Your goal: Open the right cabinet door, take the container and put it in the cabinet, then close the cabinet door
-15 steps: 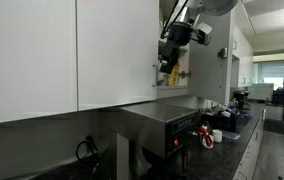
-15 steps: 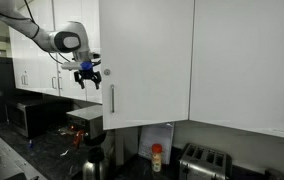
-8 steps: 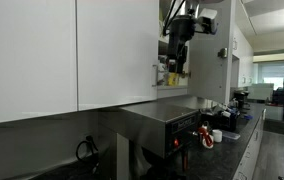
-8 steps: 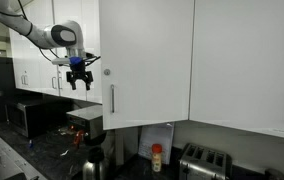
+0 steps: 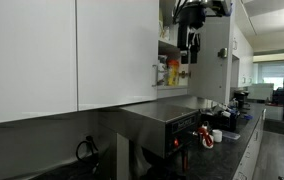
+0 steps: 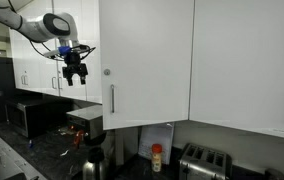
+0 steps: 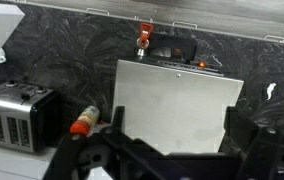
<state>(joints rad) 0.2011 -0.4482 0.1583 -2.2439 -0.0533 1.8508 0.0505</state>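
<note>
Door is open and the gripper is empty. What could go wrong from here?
1. The container stands far below, between the toaster and a steel appliance. The open gripper could knock it over while reaching in.
2. The right cabinet door hangs open close beside the gripper. The arm could clip it on the way down.

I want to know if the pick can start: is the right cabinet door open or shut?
Open. The right cabinet door stands swung out in an exterior view, baring a yellow item inside.

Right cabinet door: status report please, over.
Gripper open, empty. Right cabinet door stands open. Yellow items inside cabinet.
</note>
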